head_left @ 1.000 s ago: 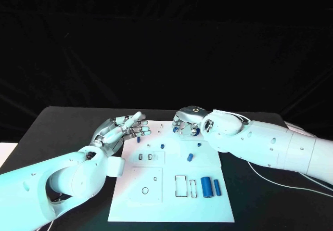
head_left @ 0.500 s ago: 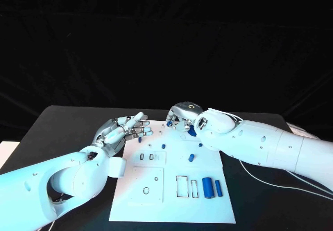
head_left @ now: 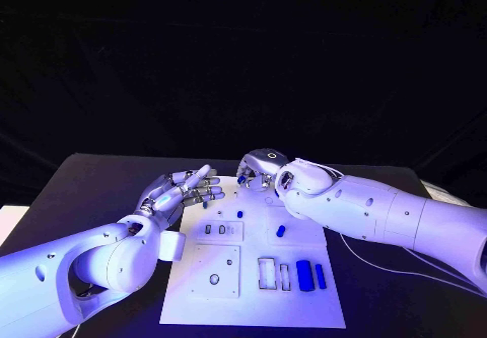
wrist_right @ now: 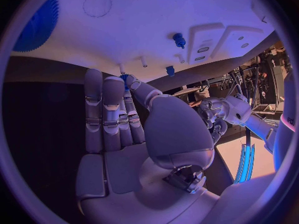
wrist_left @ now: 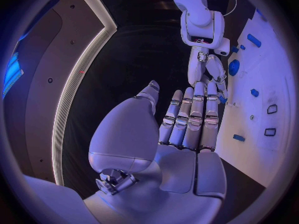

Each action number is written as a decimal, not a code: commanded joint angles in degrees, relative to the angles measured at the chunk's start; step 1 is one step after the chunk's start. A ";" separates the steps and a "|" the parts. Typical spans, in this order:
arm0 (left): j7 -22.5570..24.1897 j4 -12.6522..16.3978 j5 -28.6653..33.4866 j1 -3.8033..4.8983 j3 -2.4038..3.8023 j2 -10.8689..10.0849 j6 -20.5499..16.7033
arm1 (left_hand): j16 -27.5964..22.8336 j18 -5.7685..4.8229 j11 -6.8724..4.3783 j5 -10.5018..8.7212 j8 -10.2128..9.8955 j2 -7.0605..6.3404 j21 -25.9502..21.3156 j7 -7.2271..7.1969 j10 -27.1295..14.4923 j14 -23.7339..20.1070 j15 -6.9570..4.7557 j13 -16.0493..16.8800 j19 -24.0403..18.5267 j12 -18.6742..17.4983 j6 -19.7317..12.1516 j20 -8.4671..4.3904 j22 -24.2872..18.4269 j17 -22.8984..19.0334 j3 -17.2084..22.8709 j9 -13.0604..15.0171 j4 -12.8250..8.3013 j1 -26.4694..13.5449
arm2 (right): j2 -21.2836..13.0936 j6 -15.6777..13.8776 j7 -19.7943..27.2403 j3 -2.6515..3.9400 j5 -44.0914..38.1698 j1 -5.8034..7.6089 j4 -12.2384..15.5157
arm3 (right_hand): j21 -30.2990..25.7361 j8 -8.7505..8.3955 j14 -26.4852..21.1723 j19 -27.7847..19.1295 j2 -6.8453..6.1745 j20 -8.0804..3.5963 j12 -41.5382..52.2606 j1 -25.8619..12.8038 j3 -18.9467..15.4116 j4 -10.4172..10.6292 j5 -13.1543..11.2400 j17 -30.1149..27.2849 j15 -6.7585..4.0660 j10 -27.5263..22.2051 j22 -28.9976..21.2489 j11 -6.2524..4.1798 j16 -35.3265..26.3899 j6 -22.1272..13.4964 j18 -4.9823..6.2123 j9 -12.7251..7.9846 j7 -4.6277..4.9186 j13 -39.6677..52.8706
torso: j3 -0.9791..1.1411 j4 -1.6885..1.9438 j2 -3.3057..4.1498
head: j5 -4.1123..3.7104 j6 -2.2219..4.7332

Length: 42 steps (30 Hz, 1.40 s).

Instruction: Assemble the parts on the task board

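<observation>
right robot hand shifted left over task board.

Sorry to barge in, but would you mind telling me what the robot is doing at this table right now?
It is assembling small blue parts on the white task board. The right hand reaches down at the board's far edge, its fingertips by a blue part there; whether it grips it is unclear. The left hand hovers open beside the board, holding nothing. Several blue parts lie on the board's near right area.
</observation>
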 commanded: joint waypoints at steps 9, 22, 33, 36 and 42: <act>0.11 0.53 0.09 0.13 0.07 0.12 1.26 | -0.37 0.71 0.10 0.22 -0.29 0.33 -0.27 -0.15 0.48 0.24 0.02 0.03 0.43 -0.43 0.37 -0.09 -0.10 0.09 0.02 -0.06 -0.34 0.28 | 1.23 2.76 -2.60 0.00 -1.90 -0.03 -1.30 | 0.31 -0.19 0.58 -0.31 0.16 0.06 0.07 0.49 0.51 -0.09 0.19 0.09 0.15 -0.46 0.13 0.06 0.42 -0.14 0.76 0.01 0.24 0.08 | -0.03 0.07 0.07 | 0.19 -0.26; 0.08 0.57 0.09 0.19 0.07 0.12 1.39 | -0.37 0.71 0.10 0.22 -0.29 0.33 -0.27 -0.15 0.48 0.24 0.02 0.03 0.43 -0.43 0.37 -0.09 -0.10 0.09 0.02 -0.06 -0.34 0.28 | 2.02 4.26 -3.44 -0.01 -2.90 -0.06 -2.14 | 0.52 -0.39 0.37 -0.51 -0.29 0.15 0.06 0.37 0.73 -0.01 0.17 0.03 0.25 -0.82 0.26 0.20 0.47 -0.36 0.77 -0.02 0.36 0.08 | -0.08 0.08 0.14 | 0.18 -0.26; 0.18 0.53 0.09 0.22 0.07 0.15 1.37 | -0.37 0.71 0.10 0.22 -0.29 0.33 -0.27 -0.15 0.48 0.24 0.02 0.03 0.43 -0.43 0.37 -0.09 -0.10 0.09 0.02 -0.06 -0.34 0.28 | 2.72 3.37 -2.78 -0.05 -2.53 -0.08 -2.65 | 1.22 -1.14 -0.74 -1.61 -2.66 1.11 -0.02 -0.48 1.87 0.65 0.15 -0.98 1.37 -6.68 0.65 1.69 -0.03 -5.03 0.75 -1.04 1.61 -0.08 | -0.14 0.13 0.18 | 0.28 -0.14; 0.17 0.59 0.09 0.23 0.07 0.14 1.38 | -0.37 0.71 0.10 0.22 -0.29 0.33 -0.27 -0.15 0.48 0.24 0.02 0.03 0.43 -0.43 0.37 -0.09 -0.10 0.09 0.02 -0.06 -0.34 0.28 | 2.80 3.19 -2.83 -0.06 -2.47 -0.09 -2.72 | 1.37 -1.16 -1.00 -1.83 -3.22 1.34 -0.03 -0.44 2.05 0.70 0.14 -1.40 1.60 -8.29 0.71 2.00 -0.30 -6.30 0.77 -1.17 1.81 -0.09 | -0.16 0.13 0.21 | 0.27 -0.15; 0.14 0.71 0.09 0.23 0.07 0.09 1.41 | -0.37 0.71 0.10 0.22 -0.29 0.33 -0.27 -0.15 0.48 0.24 0.02 0.03 0.43 -0.43 0.37 -0.09 -0.10 0.09 0.02 -0.06 -0.34 0.28 | 2.62 2.35 -2.78 -0.08 -2.32 -0.09 -2.48 | 1.20 -1.10 -2.41 -2.71 -4.65 1.94 0.11 0.25 1.18 0.54 0.16 -5.23 2.15 -13.71 0.50 2.67 -3.64 -10.51 0.84 -1.24 2.25 -0.02 | -0.15 0.10 0.23 | 0.29 -0.13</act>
